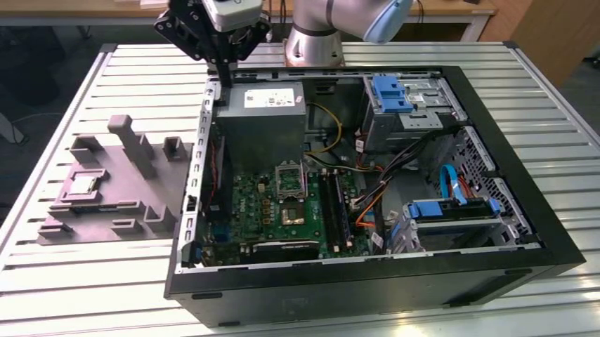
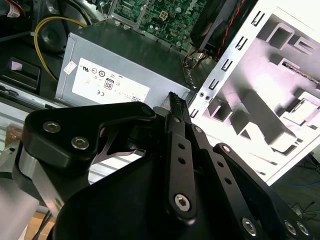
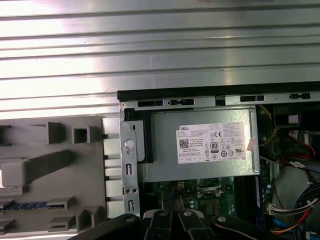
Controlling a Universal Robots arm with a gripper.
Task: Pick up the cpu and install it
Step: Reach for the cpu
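Gripper [image 1: 225,81] closed, empty, above the power supply [image 1: 267,119] at the case [image 1: 375,288] edge; cpu [image 1: 83,184] lies in the grey tray [image 1: 112,203], well apart

The slatted metal surface [image 1: 94,281] carries an open black computer case [image 1: 375,295], its rear corner directly below the hand [image 1: 225,78]. A grey moulded tray [image 1: 122,208] lies just beside the case, off from the hand toward the exterior view's left.
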